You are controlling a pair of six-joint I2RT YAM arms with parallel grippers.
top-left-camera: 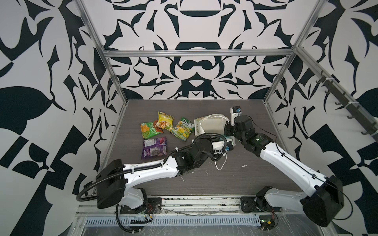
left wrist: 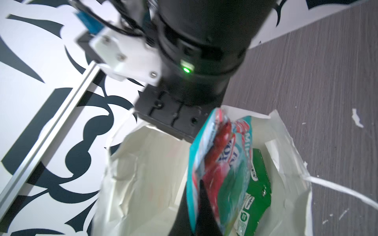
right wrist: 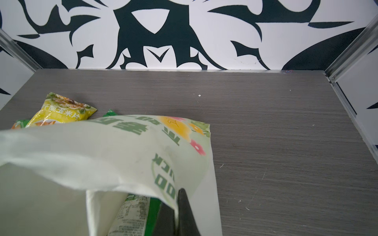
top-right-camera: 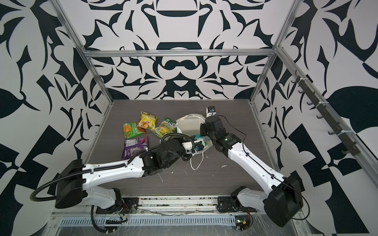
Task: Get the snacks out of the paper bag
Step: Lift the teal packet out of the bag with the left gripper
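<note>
Two packets are at the paper bag [left wrist: 143,183]: we hold the light, slippery teal-red packet [left wrist: 216,163] pinched in the left gripper [left wrist: 197,204] at its mouth, the right gripper [right wrist: 176,212] clamped on the limp paper wall, the green packet [left wrist: 259,183] inside likely needing an edge-seam grip

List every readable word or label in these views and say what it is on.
"FOX'S": green-yellow packet, upside down in a top view.
"OOD" and "UCK": paper bag, first letters hidden.
"玉米片": yellow packet.
Teal-red packet, green packet inside the bag, purple packet: print too blurred or small.
</note>
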